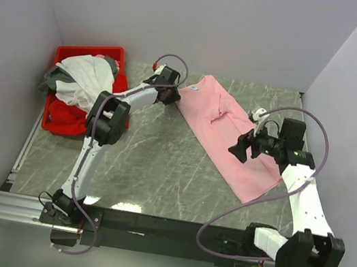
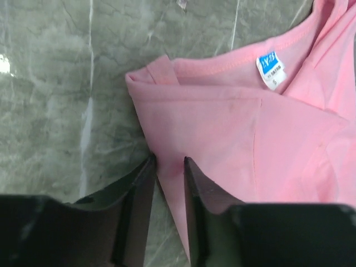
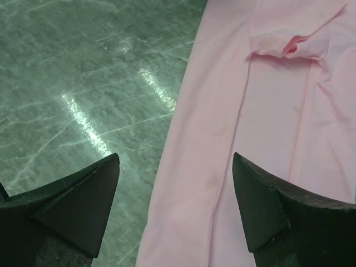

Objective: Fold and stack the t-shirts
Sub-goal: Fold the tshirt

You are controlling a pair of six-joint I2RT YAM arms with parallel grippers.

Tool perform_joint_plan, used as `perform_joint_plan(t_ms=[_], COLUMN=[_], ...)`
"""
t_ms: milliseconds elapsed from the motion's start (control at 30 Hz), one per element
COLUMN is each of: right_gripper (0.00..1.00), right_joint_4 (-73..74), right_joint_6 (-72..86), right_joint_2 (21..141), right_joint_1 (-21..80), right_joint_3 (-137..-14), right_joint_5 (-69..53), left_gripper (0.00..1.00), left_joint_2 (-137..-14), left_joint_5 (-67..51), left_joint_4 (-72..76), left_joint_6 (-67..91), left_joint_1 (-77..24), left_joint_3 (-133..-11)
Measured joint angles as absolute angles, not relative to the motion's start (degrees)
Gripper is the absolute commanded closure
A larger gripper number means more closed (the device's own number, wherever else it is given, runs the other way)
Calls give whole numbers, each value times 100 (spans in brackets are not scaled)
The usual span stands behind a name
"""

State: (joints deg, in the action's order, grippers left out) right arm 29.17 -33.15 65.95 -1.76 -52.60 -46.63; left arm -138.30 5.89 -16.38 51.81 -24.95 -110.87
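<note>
The pink t-shirt (image 1: pixel 207 105) lies as a long folded strip, running diagonally from the back centre toward the right front. Its blue neck label (image 2: pixel 271 69) shows in the left wrist view. My left gripper (image 1: pixel 173 97) is at the shirt's collar-end corner. Its jaws (image 2: pixel 168 162) are closing on the pink edge (image 2: pixel 233 128). My right gripper (image 1: pixel 239 151) hovers open above the strip's middle. Its wide-apart fingers (image 3: pixel 176 157) straddle the shirt's left edge (image 3: pixel 267 111). A folded-in sleeve (image 3: pixel 289 47) lies ahead.
A red plastic bin (image 1: pixel 64 54) stands at the back left. It holds a heap of white (image 1: pixel 88 76), grey (image 1: pixel 51 76) and red (image 1: pixel 64 113) shirts. Walls close in on the left, back and right. Grey marble tabletop (image 1: pixel 152 163) spreads in front.
</note>
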Motion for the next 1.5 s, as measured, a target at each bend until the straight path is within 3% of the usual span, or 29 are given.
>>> perform_joint_plan(t_ms=[167,333,767,800,900,933,1033,1300,1433,1500], right_gripper=[12,12,9,9,11,11,12,14,17,18], right_joint_4=[2917,2971,3262,3247,3162,3253,3520,2845,2370,2158], right_joint_6=[-3398,-3465,-4762,-4807,-5050,-5194,-5463,-4517,-4088,-3957], right_joint_2=[6211,6158,5533,5509,5568,5688,6243,6493,6514,6604], right_joint_1=[-176,-176,-176,-176,-174,-158,226,2762,3398,3555], right_joint_3=[-5113,-4936,-4711,-4703,-4569,-4560,-4584,-3352,-2969,-2954], right_joint_5=[-4720,-4724,-4333,-4316,-4346,-4370,-4117,-1898,-768,-338], left_gripper=[88,99,99,98,77,64,48,39,26,24], left_joint_2=[-13979,-13998,-13290,-13284,-13277,-13277,-13148,-11668,-10224,-9443], left_joint_5=[598,591,600,596,574,532,336,-338,-281,-193], left_joint_4=[-1678,-1632,-1645,-1678,-1846,-1900,-1929,-1752,-1328,-1188], left_joint_6=[5207,5216,4786,4740,4541,4447,4230,3835,3538,3382], left_joint_1=[-2443,-2379,-1555,-1485,-1282,-1240,-1214,-1273,-1284,-1280], left_joint_3=[-11249,-11238,-10221,-10221,-10298,-10322,-10289,-9507,-8744,-8326])
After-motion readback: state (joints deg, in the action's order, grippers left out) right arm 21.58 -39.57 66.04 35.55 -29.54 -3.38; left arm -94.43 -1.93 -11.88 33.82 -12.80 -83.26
